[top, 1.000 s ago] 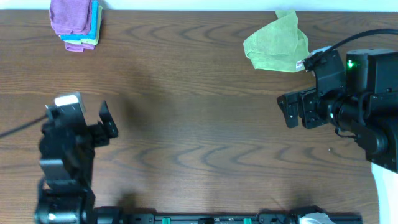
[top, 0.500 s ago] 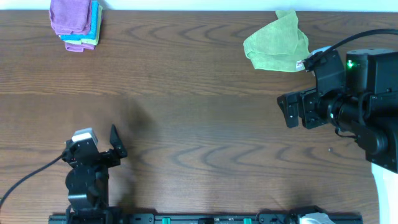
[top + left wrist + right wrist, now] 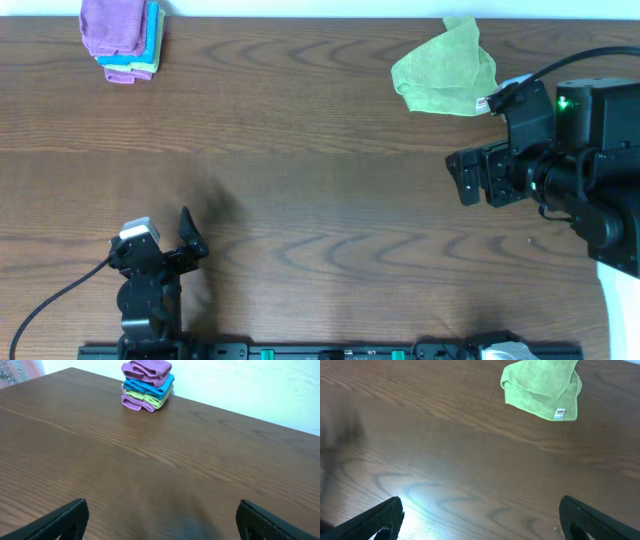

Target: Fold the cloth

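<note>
A folded purple cloth (image 3: 112,22) lies on top of a small stack of folded cloths at the table's far left corner; it also shows in the left wrist view (image 3: 147,368). My left gripper (image 3: 165,242) is open and empty near the front left edge, far from the stack, with only bare table between its fingers (image 3: 160,520). My right gripper (image 3: 466,178) is open and empty at the right side, above bare wood (image 3: 480,515).
Under the purple cloth the stack holds a blue cloth (image 3: 148,387), a yellow-green one and another purple one. A crumpled green cloth (image 3: 445,70) with a white tag (image 3: 560,413) lies at the far right, just beyond my right gripper. The wooden table (image 3: 320,200) fills the view.
My left arm has drawn back and down toward the front edge of the table. The right arm and the cloths have not moved.
</note>
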Controlling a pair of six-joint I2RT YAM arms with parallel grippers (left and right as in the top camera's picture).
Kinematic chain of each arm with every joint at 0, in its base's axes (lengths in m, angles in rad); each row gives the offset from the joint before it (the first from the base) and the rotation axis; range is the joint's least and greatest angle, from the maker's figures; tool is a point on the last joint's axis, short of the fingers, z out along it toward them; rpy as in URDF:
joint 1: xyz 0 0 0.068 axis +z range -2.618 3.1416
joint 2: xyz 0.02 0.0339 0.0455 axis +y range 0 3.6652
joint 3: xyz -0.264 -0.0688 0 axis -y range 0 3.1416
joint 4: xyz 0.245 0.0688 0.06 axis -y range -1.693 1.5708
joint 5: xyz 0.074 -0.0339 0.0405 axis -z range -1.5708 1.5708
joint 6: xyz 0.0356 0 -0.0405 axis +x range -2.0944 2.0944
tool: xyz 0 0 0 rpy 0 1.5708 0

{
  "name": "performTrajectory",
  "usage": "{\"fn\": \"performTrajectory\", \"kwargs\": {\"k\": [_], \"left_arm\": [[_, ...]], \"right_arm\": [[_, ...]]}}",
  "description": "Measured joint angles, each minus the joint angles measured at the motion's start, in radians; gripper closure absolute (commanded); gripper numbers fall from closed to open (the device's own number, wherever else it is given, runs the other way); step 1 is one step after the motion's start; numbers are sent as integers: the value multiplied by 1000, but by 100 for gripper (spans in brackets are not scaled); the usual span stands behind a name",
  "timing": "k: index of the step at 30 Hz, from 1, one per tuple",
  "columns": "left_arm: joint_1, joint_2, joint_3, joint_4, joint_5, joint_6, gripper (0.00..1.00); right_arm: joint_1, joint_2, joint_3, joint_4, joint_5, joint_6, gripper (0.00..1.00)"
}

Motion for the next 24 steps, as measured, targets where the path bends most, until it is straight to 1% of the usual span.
{"fn": "performTrajectory", "kwargs": {"k": [8,14,24], "left_arm": [[0,0,0,0,-1,87,5],[0,0,0,0,-1,108,5],[0,0,0,0,-1,109,5]], "right_arm": [[0,0,0,0,0,0,1],[0,0,0,0,0,0,1],[0,0,0,0,0,0,1]]}}
